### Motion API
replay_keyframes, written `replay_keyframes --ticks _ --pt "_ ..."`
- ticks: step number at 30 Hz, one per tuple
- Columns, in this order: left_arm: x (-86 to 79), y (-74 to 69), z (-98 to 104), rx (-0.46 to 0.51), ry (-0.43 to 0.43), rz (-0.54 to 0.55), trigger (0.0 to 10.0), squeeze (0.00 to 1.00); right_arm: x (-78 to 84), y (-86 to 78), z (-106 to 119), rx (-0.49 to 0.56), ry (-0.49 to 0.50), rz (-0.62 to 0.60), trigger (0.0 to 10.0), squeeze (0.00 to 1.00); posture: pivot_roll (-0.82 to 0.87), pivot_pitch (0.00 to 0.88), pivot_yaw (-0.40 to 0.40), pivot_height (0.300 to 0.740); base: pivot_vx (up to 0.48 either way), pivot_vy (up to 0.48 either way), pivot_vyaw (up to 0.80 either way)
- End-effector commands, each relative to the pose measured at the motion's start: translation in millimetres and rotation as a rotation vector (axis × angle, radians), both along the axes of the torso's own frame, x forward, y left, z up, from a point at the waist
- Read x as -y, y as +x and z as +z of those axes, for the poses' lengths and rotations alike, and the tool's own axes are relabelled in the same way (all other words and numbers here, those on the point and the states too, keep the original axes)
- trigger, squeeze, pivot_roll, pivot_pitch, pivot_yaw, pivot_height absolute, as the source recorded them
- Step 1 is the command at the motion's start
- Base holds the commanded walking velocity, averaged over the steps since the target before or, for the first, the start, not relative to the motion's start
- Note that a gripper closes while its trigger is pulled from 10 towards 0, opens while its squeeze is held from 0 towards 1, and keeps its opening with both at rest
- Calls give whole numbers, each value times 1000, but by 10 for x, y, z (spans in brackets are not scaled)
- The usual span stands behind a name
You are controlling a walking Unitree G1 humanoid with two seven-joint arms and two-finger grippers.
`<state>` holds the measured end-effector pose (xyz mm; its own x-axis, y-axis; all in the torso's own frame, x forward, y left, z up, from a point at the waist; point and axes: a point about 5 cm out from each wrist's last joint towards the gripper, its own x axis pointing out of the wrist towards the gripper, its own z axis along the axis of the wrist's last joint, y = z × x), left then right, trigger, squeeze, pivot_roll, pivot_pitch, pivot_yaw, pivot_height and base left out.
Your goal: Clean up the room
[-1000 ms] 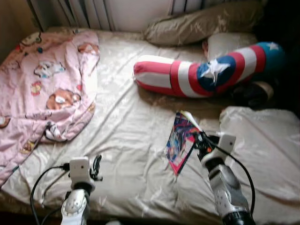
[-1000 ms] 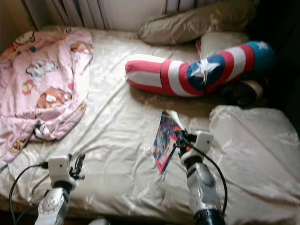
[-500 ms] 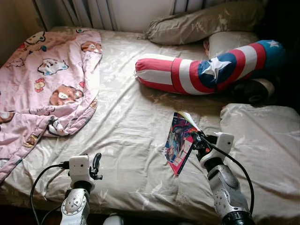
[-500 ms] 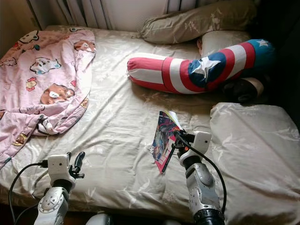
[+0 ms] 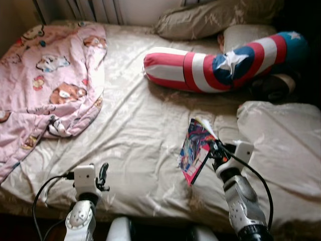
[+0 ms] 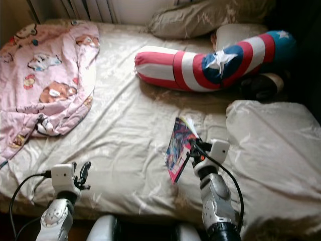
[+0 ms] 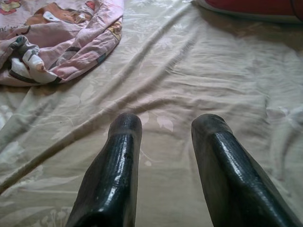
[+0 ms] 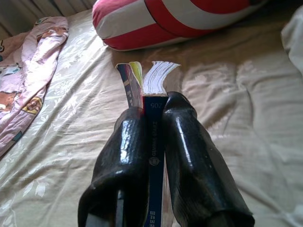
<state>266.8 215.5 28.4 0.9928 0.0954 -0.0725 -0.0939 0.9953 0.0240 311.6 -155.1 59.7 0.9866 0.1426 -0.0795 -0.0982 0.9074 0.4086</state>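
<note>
Book, colourful cover, lower centre-right of the head view, lifted clear of the bed and hanging edge-on. Right tool clenched on its spine; wrist view shows both black fingers pressed flat against the blue spine, pages fanning loose beyond the tips. Probably gripped by the spine so the covers stay together while it is carried off to wherever it belongs. Left tool, lower left, hovers well above the sheet, fingers parted, grasping nothing; looks idle, kept out of the way. Further out: star-and-stripes bolster cushion across the upper right, beige pillow behind it at the top edge, second pale pillow at right. Pink cartoon-print blanket crumpled at upper left, likely also awaiting tidying. No box, basket or other container seen.
</note>
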Motion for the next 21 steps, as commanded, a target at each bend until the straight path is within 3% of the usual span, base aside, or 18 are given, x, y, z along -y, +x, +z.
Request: replay_keyframes --ticks 1,8,15,16,17,21 --pt "-13 -24 -12 -11 1 1 10000 0 18 59 102 51 26 -14 10000 0 83 185 -34 651 0 0 0" --pt "-25 -23 -3 -9 4 0 10000 0 6 132 165 69 84 -19 10000 0 87 188 -25 651 0 0 0" --pt "-37 -9 28 -2 11 -7 10000 0 -74 302 237 53 274 2 10000 0 104 198 -11 651 0 0 0" --pt "-40 -8 34 -1 13 -8 10000 0 -60 341 255 45 348 -26 10000 0 110 203 -3 651 0 0 0" --pt "-47 -8 42 -1 17 -13 10000 0 -23 428 313 38 499 -81 10000 0 112 206 2 651 0 0 0" --pt "-63 -19 49 -3 26 -22 10000 0 26 526 382 35 576 -109 10000 0 120 212 11 651 0 0 0"
